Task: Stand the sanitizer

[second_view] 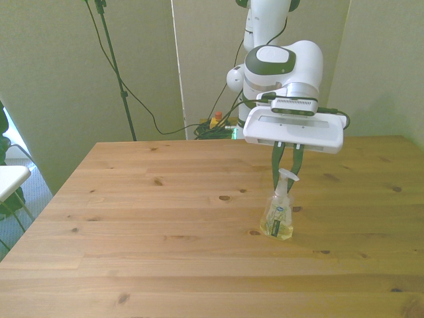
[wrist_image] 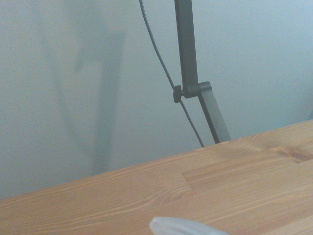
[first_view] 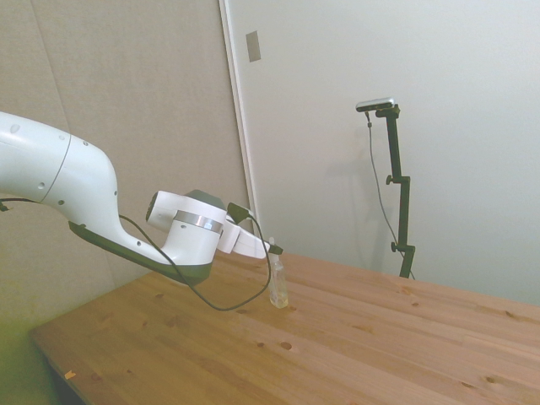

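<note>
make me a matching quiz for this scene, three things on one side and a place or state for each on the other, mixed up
Things:
1. sanitizer
2. gripper
3. table

Places or states:
A. bare pale wood with dark knots
B. upright on its base, toward the front view's right
C. tilted forward, jaws closed on a white nozzle cap

Pairs: 1-B, 2-C, 3-A

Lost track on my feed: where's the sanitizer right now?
In the front view, the sanitizer stands upright on the table, right of centre, its nozzle between the gripper's fingers.
</note>
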Action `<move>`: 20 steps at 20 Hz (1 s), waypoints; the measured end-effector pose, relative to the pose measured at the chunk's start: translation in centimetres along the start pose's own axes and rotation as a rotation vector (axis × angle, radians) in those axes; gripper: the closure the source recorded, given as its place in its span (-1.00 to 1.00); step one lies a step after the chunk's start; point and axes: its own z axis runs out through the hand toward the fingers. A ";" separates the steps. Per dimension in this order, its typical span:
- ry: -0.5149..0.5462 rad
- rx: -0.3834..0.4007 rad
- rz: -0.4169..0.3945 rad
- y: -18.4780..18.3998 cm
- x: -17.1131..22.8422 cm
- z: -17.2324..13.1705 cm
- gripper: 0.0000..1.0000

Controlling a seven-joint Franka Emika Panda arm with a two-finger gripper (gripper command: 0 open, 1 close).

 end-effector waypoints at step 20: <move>-0.016 -0.060 -0.008 2.0 -1.2 0.4 -1.00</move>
